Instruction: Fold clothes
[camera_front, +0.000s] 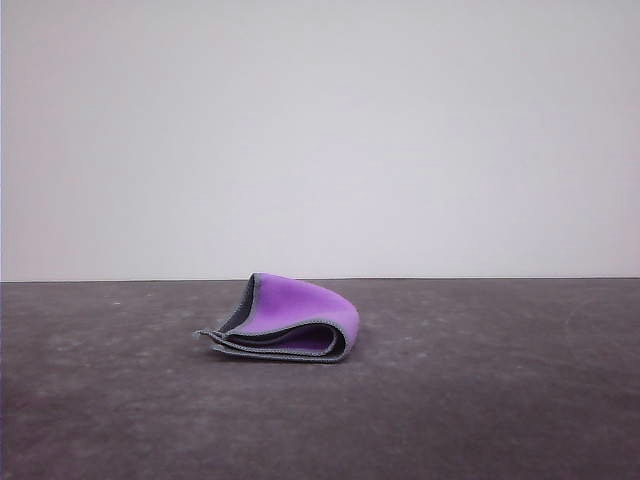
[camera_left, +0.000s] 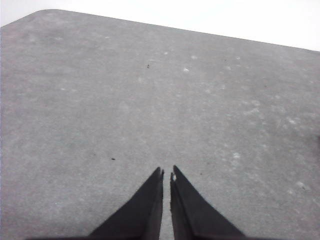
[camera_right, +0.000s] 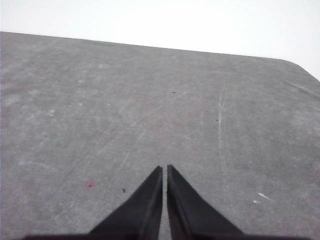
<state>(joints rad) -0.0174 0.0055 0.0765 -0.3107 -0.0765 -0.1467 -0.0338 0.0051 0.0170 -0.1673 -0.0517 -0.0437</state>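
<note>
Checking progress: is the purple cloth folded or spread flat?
Folded. The thick purple cloth with grey stitched edging lies doubled over, stacked layers showing along its front edge.

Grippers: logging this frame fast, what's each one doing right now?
Left gripper: shut, holding nothing, over bare table.
Right gripper: shut, holding nothing.

Left end effector (camera_left: 166, 173) and right end effector (camera_right: 164, 168), both with fingers together, nothing between them.

Cloth (camera_front: 290, 318) on table (camera_front: 480, 400), centre
</note>
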